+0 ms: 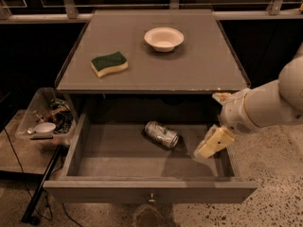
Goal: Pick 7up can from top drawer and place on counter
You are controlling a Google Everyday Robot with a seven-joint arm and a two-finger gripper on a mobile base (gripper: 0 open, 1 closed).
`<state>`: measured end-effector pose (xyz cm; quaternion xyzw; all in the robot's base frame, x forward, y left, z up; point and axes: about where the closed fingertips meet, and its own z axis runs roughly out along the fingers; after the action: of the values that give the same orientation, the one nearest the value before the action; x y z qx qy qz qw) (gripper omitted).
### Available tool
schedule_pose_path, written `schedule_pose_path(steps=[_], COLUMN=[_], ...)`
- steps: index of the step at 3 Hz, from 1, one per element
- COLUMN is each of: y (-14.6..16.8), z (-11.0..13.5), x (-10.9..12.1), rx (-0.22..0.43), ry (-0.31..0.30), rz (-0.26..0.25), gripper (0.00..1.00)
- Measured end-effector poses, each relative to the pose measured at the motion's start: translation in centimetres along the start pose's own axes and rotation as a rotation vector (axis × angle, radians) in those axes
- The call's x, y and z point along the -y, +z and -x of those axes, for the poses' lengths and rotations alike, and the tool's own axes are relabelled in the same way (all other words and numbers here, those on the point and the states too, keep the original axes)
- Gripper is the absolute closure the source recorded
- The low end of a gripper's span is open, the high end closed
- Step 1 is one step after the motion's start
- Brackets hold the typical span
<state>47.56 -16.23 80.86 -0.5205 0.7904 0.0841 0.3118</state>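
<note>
The 7up can (161,134) lies on its side on the floor of the open top drawer (113,150), slightly right of centre. The drawer's grey front panel has a small knob (151,198). My gripper (216,122) is over the drawer's right end, to the right of the can and apart from it. Its cream fingers are spread open and hold nothing; one fingertip (212,144) hangs low inside the drawer, the other sits near the front edge of the counter (199,70).
A green-and-yellow sponge (109,63) and a white bowl (164,38) sit on the counter. A clear plastic bin (45,115) of odds and ends stands to the left of the drawer. A railing runs behind the counter.
</note>
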Motion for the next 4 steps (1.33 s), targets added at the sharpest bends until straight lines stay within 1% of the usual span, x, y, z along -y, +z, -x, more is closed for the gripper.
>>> schedule_pose_path(steps=[1,2,3,4], y=[3.3,6.2,11.5,12.7], z=[-1.4,-2.1,-1.9,-1.3], x=[0.2,0.5,1.6,0.9], rx=[0.026,0.078,0.159,0.148], ry=[0.034,0.059,0.065,0.067], rz=[0.014,0.032,-0.013,-0.01], gripper=[0.0,0.0,0.0,0.0])
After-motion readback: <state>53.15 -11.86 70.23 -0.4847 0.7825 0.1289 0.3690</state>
